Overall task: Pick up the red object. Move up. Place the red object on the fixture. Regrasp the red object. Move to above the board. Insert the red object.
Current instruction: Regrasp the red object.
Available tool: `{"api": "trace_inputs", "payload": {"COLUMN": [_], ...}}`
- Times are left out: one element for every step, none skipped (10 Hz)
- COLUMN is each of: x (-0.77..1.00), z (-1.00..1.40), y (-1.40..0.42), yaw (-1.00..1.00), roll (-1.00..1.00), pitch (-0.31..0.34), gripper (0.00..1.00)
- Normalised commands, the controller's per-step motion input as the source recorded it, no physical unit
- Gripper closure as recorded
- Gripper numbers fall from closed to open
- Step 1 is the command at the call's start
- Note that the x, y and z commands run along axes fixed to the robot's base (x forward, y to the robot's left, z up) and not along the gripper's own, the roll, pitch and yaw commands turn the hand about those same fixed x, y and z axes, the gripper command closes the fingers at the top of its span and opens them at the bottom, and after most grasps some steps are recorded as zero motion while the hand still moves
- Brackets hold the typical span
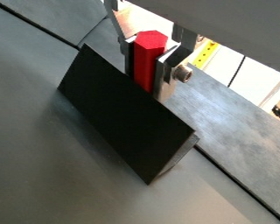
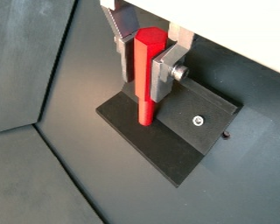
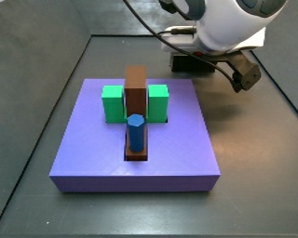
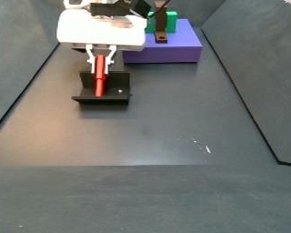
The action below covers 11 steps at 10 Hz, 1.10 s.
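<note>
Hand (image 2: 146, 63) clamped on the red object (image 2: 147, 77), its two silver fingers (image 2: 166, 72) pressing the upper part of the peg from either side, as both wrist views show; the peg (image 1: 146, 59) leans at a slant with its lower end resting on the base plate of the fixture (image 2: 178, 131), close against the dark upright wall (image 1: 125, 114). In a side view the hand (image 4: 98, 62) hangs over the fixture (image 4: 103, 94), which lies on the dark floor (image 4: 173, 136) well apart from the board (image 4: 173, 47) at the far end; the red object (image 4: 98, 76) shows as a slim stick between them. The other side view places the hand (image 3: 226, 70) beyond the far right corner of the board (image 3: 137, 149), where green blocks (image 3: 115, 102), a brown upright block (image 3: 137, 93) and a blue peg (image 3: 135, 133) stand; the peg itself is hidden there. The step in hand is judged to be regrasping the piece on the fixture. Risks: if the fingers hold the peg too loosely, so slim a stick may topple or roll off the plate; a regrasp taken off-centre or tilted would carry that tilt to the board, and the peg could jam at the mouth of its hole.
</note>
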Motion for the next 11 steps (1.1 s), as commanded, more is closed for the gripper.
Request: {"api": "trace_inputs", "payload": {"x": [0.0, 0.0, 0.0, 0.0, 0.0, 0.0, 0.0, 0.0, 0.0, 0.0, 0.0], "z": [0.0, 0.0, 0.0, 0.0, 0.0, 0.0, 0.0, 0.0, 0.0, 0.0, 0.0], "y": [0.0, 0.0, 0.0, 0.0, 0.0, 0.0, 0.0, 0.0, 0.0, 0.0, 0.0], "yaw": [0.0, 0.0, 0.0, 0.0, 0.0, 0.0, 0.0, 0.0, 0.0, 0.0, 0.0], "roll": [0.0, 0.0, 0.0, 0.0, 0.0, 0.0, 0.0, 0.0, 0.0, 0.0, 0.0], "pitch": [0.0, 0.0, 0.0, 0.0, 0.0, 0.0, 0.0, 0.0, 0.0, 0.0, 0.0], "gripper": [1.0, 1.0, 1.0, 1.0, 1.0, 1.0, 1.0, 1.0, 1.0, 1.0, 1.0]}}
